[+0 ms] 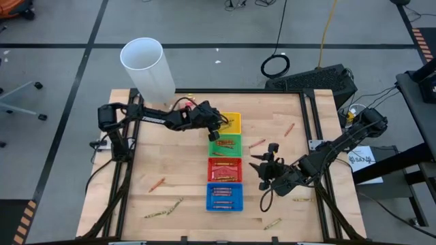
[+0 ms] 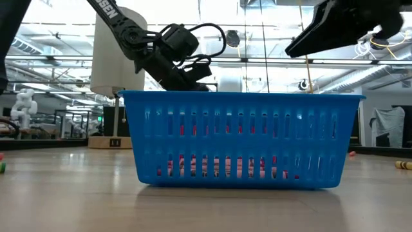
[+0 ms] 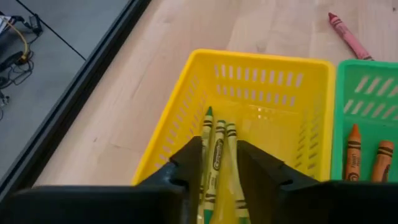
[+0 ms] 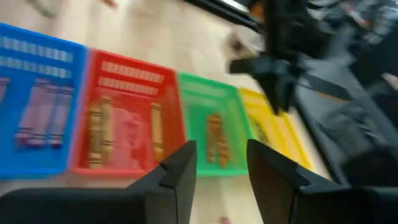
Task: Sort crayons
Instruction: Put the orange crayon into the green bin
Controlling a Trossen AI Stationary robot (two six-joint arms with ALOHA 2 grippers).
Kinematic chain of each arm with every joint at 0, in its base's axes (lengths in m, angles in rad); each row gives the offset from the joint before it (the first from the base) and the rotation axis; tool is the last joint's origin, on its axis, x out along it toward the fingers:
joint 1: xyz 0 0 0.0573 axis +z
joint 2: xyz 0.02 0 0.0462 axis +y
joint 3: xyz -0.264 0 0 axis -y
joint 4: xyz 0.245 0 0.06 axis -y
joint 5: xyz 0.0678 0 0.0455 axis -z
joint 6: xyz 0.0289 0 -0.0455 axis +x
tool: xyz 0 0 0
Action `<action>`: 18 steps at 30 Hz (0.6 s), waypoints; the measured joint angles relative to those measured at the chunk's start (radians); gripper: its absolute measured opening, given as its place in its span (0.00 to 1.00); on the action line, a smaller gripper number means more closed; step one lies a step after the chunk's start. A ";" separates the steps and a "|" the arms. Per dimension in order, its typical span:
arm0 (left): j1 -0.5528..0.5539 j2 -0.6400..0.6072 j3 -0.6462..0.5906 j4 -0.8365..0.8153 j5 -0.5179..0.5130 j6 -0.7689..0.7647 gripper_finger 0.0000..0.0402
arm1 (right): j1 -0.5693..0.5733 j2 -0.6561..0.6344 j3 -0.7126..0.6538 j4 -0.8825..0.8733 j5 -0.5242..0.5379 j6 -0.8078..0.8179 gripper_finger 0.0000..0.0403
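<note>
- The crayons [image 3: 219,149] are thin paper-wrapped sticks with pointed tips; three olive-yellow ones lie side by side in the yellow tray [image 3: 180,106], and a black oval label shows on the middle one, its writing too small to read.
- Orange crayons [image 3: 353,149] lie in the green tray [image 3: 367,81] just beside it, and a red crayon [image 3: 348,34] lies loose on the wooden table [image 1: 170,163].
- More crayons lie in the red tray [image 1: 225,169] and the blue tray [image 1: 224,197]; loose ones are scattered on the table at both sides of the tray row.
- The left gripper [image 3: 219,171] hangs over the yellow tray, its jaws apart, with the yellow crayons lying in the gap below them.
- The right gripper [image 1: 262,167] hovers beside the red tray, jaws apart and holding nothing.
- White letters mark the left arm in the low view, cut off by the frame.
</note>
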State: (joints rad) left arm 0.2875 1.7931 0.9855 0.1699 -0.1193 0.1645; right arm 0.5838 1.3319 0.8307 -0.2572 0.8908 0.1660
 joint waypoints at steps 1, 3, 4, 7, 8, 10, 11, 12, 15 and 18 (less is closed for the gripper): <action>0.000 0.000 0.000 0.000 -0.003 -0.001 0.28 | 0.000 0.000 0.000 -0.022 0.021 0.013 0.31; 0.001 -0.016 0.000 -0.018 -0.009 -0.039 0.32 | -0.001 0.000 0.000 -0.067 0.030 0.037 0.31; 0.002 -0.030 0.000 -0.027 -0.010 -0.073 0.34 | -0.002 0.000 0.000 -0.093 0.029 0.054 0.31; -0.010 -0.090 0.000 -0.118 -0.002 -0.168 0.37 | -0.008 0.000 0.000 -0.180 0.019 0.135 0.31; -0.018 -0.112 0.000 -0.174 0.014 -0.200 0.37 | -0.014 0.000 0.000 -0.206 0.007 0.165 0.31; -0.042 -0.165 -0.002 -0.311 0.039 -0.270 0.37 | -0.028 0.000 0.000 -0.248 -0.026 0.189 0.31; -0.060 -0.193 -0.008 -0.359 0.040 -0.310 0.37 | -0.039 0.000 0.000 -0.262 -0.035 0.186 0.31; -0.081 -0.221 -0.019 -0.382 0.037 -0.344 0.37 | -0.052 0.000 0.000 -0.271 -0.044 0.173 0.31; -0.161 -0.294 -0.064 -0.394 -0.007 -0.370 0.37 | -0.115 0.000 0.000 -0.282 -0.115 0.080 0.31; -0.249 -0.354 -0.097 -0.391 -0.077 -0.371 0.37 | -0.195 0.000 0.000 -0.290 -0.245 0.007 0.31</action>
State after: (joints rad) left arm 0.0388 1.4389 0.8888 -0.2214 -0.1965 -0.2060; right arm 0.3885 1.3315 0.8303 -0.5468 0.6457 0.1734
